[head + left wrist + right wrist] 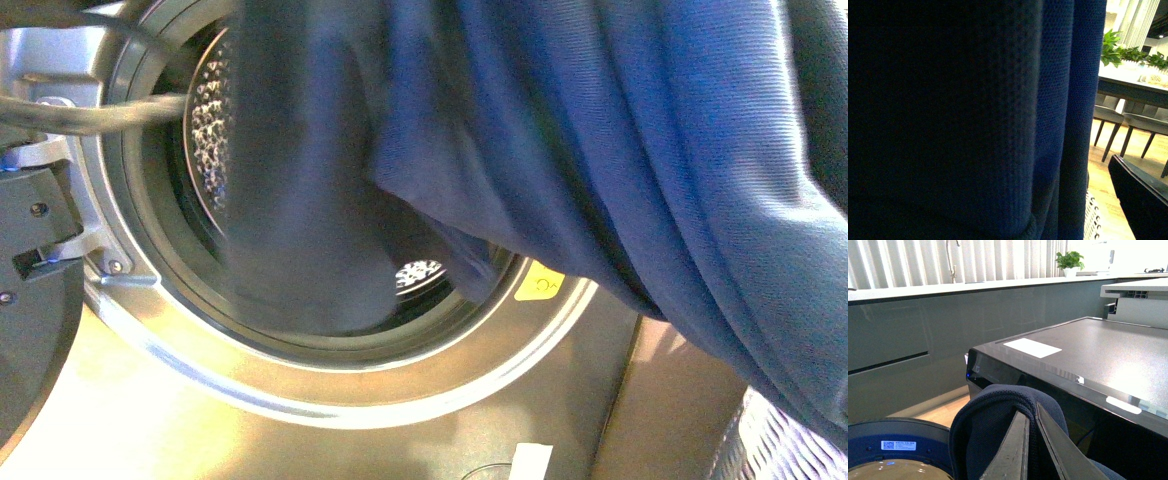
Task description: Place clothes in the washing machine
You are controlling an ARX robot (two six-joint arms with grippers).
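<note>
The clothes (620,130) hang across the upper right of the front view. A darker, blurred length drops at centre in front of the open porthole of the washer (330,390); whether its end is past the gasket (150,210) cannot be told. The drum (208,120) shows at upper left behind the cloth. In the right wrist view the right claw (1029,415) is clenched on a fold of the clothes, its two fingers pressed together with knit bulging round them, in front of the washer, below the front edge of its dark top. The left claw shows only as one dark finger at the lower right of its wrist view, which is mostly filled with navy knit.

The step in hand looks like feeding the clothes through the porthole. To do it well, the right claw should grip firmly and go low and forward toward the middle of the opening, so the hanging length goes in first and piles in the drum, not on the rim. It should let go only once the fold is well inside the gasket. Any sleeve draped over the lip near the yellow sticker (538,283) or trailing toward the basket (775,440) at lower right would need tucking in
</note>
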